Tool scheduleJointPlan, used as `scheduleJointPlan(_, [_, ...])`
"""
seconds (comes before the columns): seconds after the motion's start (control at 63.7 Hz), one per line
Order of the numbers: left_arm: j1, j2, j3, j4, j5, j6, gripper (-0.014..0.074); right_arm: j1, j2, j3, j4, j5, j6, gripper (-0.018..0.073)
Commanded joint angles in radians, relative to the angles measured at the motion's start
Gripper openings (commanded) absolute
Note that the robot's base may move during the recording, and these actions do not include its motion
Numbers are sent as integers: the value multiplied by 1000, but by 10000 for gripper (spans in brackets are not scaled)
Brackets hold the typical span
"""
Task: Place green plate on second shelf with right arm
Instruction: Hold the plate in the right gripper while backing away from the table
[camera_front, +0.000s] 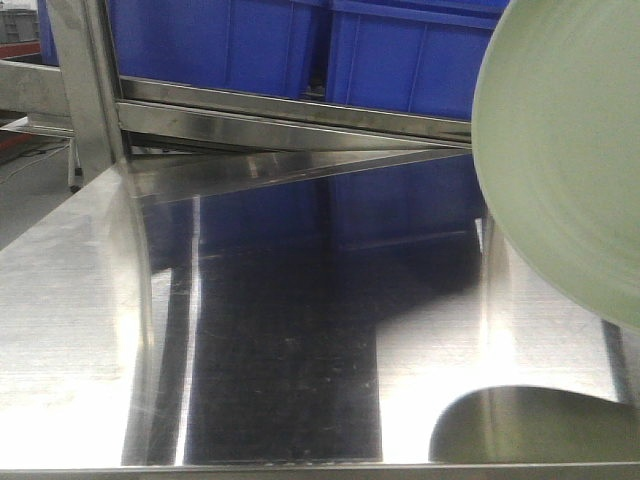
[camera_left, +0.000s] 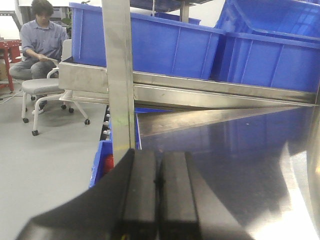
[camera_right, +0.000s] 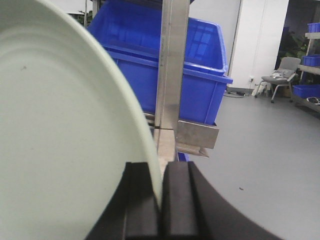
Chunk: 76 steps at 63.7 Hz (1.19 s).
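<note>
The green plate (camera_front: 565, 150) hangs tilted on edge at the right of the front view, above the shiny steel shelf surface (camera_front: 300, 330). In the right wrist view the same pale green plate (camera_right: 60, 130) fills the left side. My right gripper (camera_right: 159, 172) is shut on its rim, one black pad on each face. My left gripper (camera_left: 158, 172) is shut with its pads pressed together and nothing between them. It sits well above the steel surface (camera_left: 235, 160) near the upright post (camera_left: 119, 75).
Blue plastic bins (camera_front: 300, 45) stand on the steel shelf rail (camera_front: 290, 110) behind the surface. A steel upright (camera_right: 170, 75) rises just past the plate's edge. A seated person (camera_left: 42, 40) on a wheeled chair is far left; a chair (camera_right: 280, 77) stands far right.
</note>
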Motion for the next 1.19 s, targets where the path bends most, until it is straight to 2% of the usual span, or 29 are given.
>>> scheduleJointPlan(0.0, [-1,-17,40,-3,-90,-2,130,-7,-22,-25,15,-150,10,56])
scheduleJointPlan(0.157, [-1,-17,40,-3,-90,-2,130,-7,-22,-25,15,-192,10,56])
scheduleJointPlan(1.177, [-1,-17,40,-3,-90,-2,130,-7,-22,-25,15,-189,10,56])
